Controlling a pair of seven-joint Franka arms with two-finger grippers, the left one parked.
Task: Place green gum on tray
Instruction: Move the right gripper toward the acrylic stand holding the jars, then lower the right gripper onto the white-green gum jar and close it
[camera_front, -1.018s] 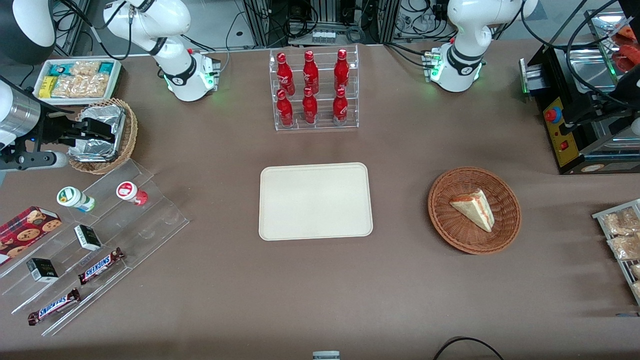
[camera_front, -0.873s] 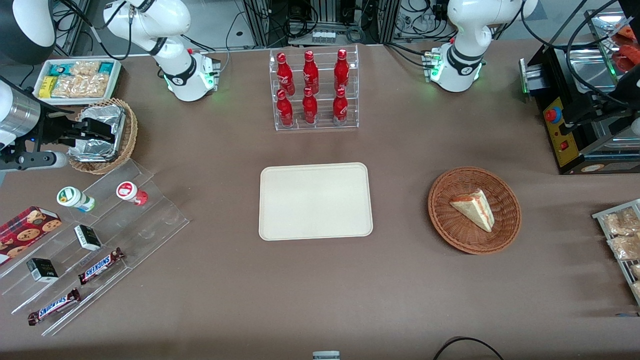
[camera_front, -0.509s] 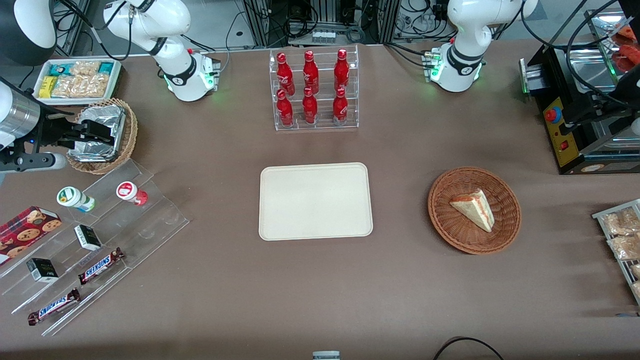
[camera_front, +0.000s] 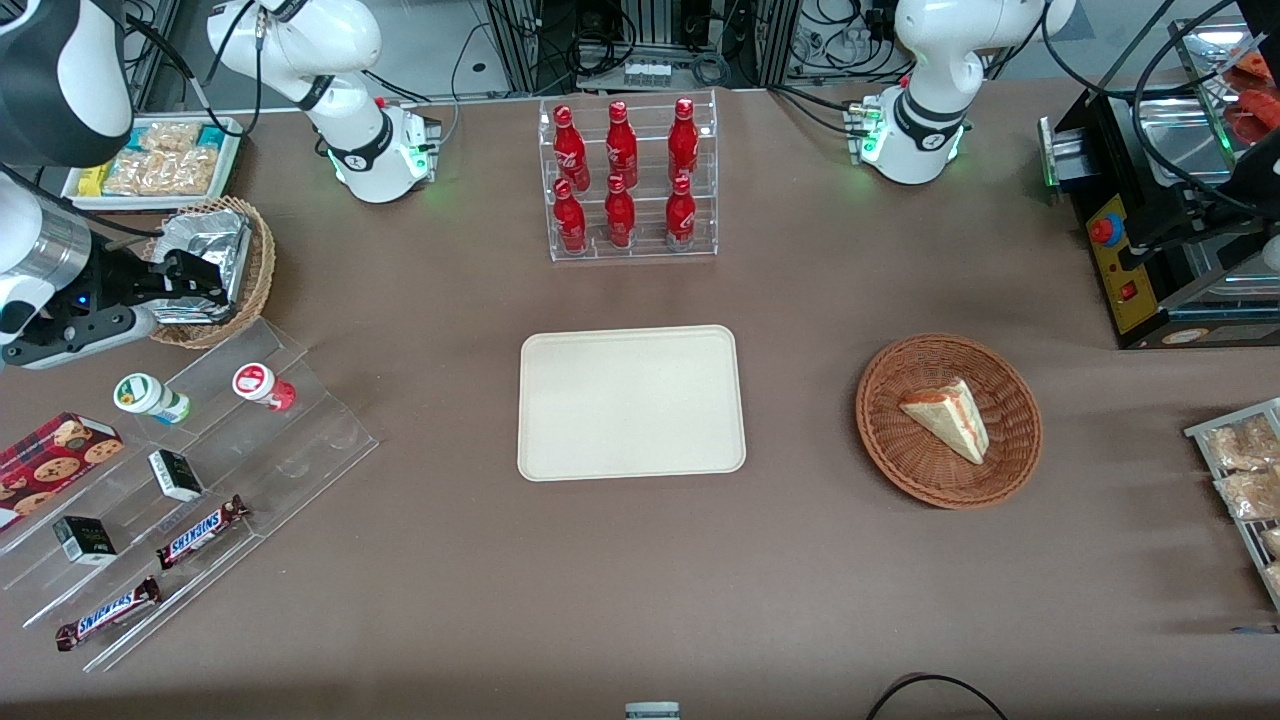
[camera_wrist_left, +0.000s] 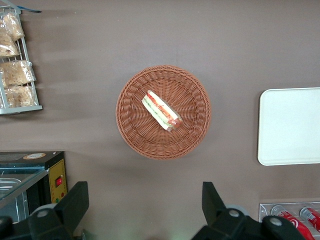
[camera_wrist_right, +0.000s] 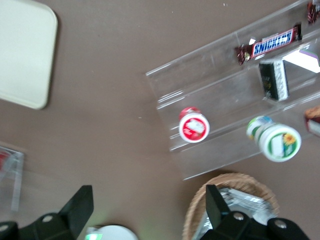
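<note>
1. tray flat at table centre, nothing on it.
2. gripper up over the foil-filled basket, fingers spread apart, nothing held.
3. green gum on its side on the clear stepped rack, beside the red bottle, well apart from the tray.

A robotics lab: cable-strewn equipment racks edge a table staged with shop snacks.
</note>
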